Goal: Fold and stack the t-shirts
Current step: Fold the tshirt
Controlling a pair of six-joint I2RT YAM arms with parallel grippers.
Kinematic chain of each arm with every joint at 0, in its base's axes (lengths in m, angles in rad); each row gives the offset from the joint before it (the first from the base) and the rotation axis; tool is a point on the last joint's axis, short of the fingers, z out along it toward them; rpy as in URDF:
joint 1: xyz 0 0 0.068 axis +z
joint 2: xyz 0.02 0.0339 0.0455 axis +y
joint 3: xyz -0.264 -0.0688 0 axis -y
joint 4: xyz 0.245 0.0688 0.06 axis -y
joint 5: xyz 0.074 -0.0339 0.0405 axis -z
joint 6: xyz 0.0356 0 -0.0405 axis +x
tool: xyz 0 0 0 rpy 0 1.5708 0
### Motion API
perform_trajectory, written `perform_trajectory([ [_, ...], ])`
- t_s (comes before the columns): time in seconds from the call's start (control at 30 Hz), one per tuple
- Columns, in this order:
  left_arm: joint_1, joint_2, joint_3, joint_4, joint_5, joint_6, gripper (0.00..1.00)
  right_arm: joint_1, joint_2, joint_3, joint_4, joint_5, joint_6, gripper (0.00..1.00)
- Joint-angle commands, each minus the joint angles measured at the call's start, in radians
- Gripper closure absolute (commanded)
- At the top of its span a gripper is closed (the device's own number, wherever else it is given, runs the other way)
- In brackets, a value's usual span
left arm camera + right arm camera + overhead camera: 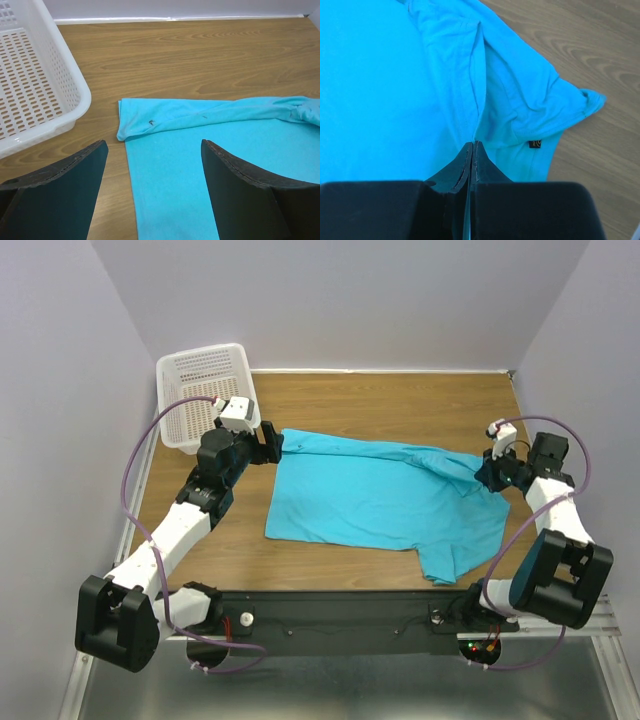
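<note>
**Finding: right fingers (472,152) clamped on the t-shirt (380,500); left fingers (90,165) wide apart and holding nothing.**

You will find the t-shirt spread mostly flat on the table (400,395), just beside the white basket (205,365), on the side away from the wall. Your left fingers (272,445) stand near the basket's nearest corner. They are open wide, and the shirt's basket-side edge runs up between them. The folded-over corner of the cloth lies just ahead of the tips. You cannot tell from either view whether they touch cloth or table. Your right fingers (487,473) are well apart from the basket, at the shirt's opposite end. They are pressed together with no gap at the tips, pinching turquoise cloth beside a seam. The fabric gathers in creases toward the pinch, and a sleeve lies loose just beyond it.
</note>
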Motion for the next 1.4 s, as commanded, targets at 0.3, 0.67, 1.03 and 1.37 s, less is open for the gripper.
perform_trajectory([
  [0.3, -0.004, -0.024, -0.007, 0.044, 0.01, 0.006, 0.13, 0.006, -0.115, -0.078, -0.023, 0.023, -0.115, 0.99],
  [0.67, -0.004, -0.012, -0.004, 0.042, 0.014, 0.007, 0.13, 0.006, -0.155, -0.082, -0.202, -0.026, -0.35, 0.99],
  [1.03, -0.004, -0.001, -0.004, 0.047, 0.027, 0.003, 0.13, 0.006, -0.189, -0.138, -0.287, 0.047, -0.494, 0.99],
  [1.37, -0.004, 0.009, -0.003, 0.047, 0.028, 0.003, 0.13, 0.006, -0.204, -0.17, -0.285, 0.095, -0.543, 0.43],
])
